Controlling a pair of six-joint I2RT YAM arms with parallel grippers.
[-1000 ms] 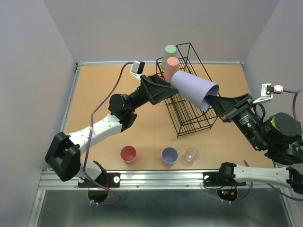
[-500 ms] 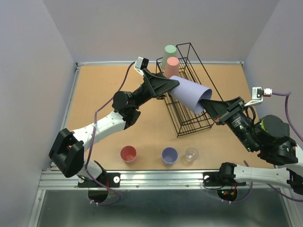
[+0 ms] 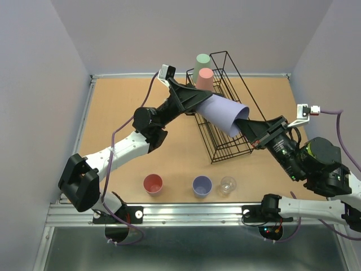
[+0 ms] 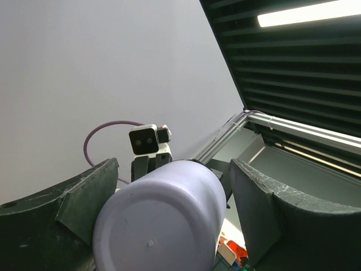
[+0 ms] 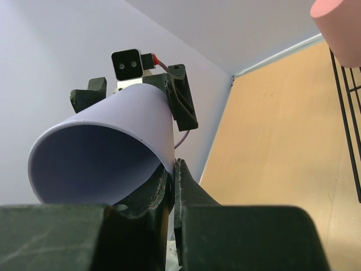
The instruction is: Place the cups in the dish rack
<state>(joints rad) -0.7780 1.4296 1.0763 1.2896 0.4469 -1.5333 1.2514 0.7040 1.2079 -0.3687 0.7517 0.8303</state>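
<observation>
**Over the rack: one cup between two grippers**

Above the dish rack [image 3: 225,144], the held lavender cup [image 3: 225,113] is carried on its side, mouth toward the right arm. Its rim wall is pinched by the right gripper [image 3: 246,125], one finger inside and one outside. The closed base is straddled by the left gripper [image 3: 204,101], jaws set wide. A gap is seen at one finger; contact at the other cannot be judged from the wrist view.

At the rack's far end, a salmon cup [image 3: 204,79] and a green cup [image 3: 202,61] are seen upside down. Near the front edge of the table [image 3: 124,113], a red cup [image 3: 153,183], a second lavender cup [image 3: 202,185] and a clear cup [image 3: 228,184] are lined up, mouths up.
</observation>
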